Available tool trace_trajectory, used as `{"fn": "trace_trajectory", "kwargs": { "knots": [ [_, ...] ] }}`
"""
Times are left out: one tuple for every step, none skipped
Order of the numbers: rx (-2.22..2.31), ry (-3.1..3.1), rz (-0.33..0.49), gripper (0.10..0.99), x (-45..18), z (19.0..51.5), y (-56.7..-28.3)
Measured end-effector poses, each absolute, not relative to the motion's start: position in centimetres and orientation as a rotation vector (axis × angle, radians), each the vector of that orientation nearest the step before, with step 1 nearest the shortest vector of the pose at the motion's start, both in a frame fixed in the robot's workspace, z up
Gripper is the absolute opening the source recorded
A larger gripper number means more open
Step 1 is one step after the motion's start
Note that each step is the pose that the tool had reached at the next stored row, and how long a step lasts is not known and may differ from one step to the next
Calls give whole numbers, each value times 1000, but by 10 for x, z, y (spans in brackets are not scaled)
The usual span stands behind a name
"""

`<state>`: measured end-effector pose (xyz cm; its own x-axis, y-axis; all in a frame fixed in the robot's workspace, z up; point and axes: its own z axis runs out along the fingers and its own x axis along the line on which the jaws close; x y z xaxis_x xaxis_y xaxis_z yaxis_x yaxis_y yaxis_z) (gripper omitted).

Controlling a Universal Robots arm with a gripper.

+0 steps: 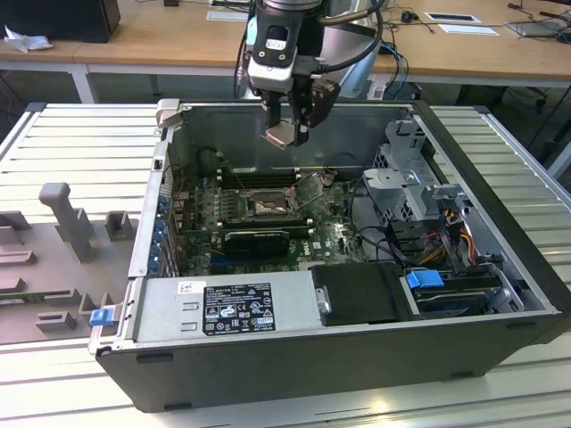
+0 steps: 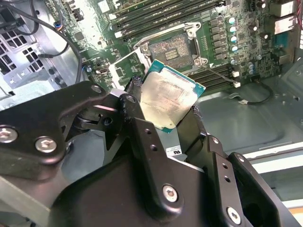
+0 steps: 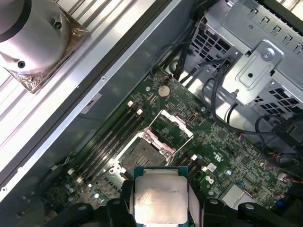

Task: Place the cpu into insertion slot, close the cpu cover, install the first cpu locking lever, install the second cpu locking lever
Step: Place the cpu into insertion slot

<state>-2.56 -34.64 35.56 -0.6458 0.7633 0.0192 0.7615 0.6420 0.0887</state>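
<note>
My gripper (image 1: 284, 132) hangs over the open computer case, shut on the cpu (image 1: 278, 135), a square chip with a pale metal face and green edge. In the second wrist view the cpu (image 2: 168, 97) (image 3: 161, 198) sits tilted between the black fingers (image 2: 135, 111), held by two opposite edges. Below it on the green motherboard, the insertion slot (image 1: 266, 207) (image 2: 173, 47) (image 3: 139, 158) lies uncovered, its contact field showing. The cpu cover (image 3: 170, 125) (image 2: 124, 71) is swung up and open beside the slot. The chip is well above the slot and apart from it.
Long black memory slots (image 3: 111, 139) run beside the socket. A metal drive cage (image 1: 406, 174) with cables stands on the exterior view's right, and a power supply (image 1: 236, 303) lies along the case's near side. The case's back wall (image 1: 357, 134) is close behind the gripper.
</note>
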Motion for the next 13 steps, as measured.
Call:
{"fn": "trace_trajectory", "kwargs": {
  "knots": [
    [1323,2824,138,541,-26,356,-346],
    [1329,2820,138,541,-26,355,-346],
    [1337,2817,138,541,-26,355,-346],
    [1343,2814,138,541,-26,355,-346],
    [1353,2808,138,541,-26,355,-346],
    [1364,2803,138,541,-26,355,-346],
    [1381,2794,138,541,-26,355,-346],
    [1393,2787,137,541,-26,355,-346],
    [1404,2781,137,541,-26,354,-346],
    [1420,2773,137,541,-26,354,-346],
    [1430,2767,137,541,-26,354,-346],
    [1445,2759,137,541,-26,354,-346],
    [1456,2753,136,541,-26,354,-346]
  ]
}}
